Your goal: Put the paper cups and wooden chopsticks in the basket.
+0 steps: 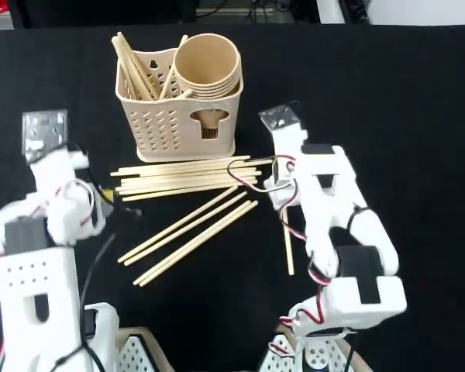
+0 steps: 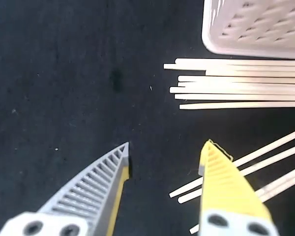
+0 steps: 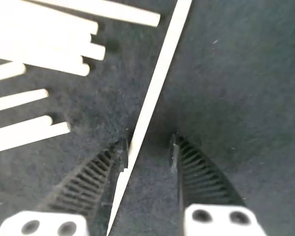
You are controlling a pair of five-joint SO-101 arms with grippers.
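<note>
Paper cups stand nested in the basket in the high view; loose chopsticks lie on the desk in front of it. Left wrist view: the left gripper hangs agape near those loose chopsticks, uncommitted. Right wrist view: the right gripper, jaws apart, straddles a single chopstick, seemingly to pinch it.

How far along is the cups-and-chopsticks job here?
Done: the paper cups sit stacked in the basket, with some chopsticks standing beside them. In hand: the right gripper is open astride a single chopstick, not yet gripping. Remaining: the bundle before the basket and the slanted chopsticks; the left gripper is open, empty.
</note>
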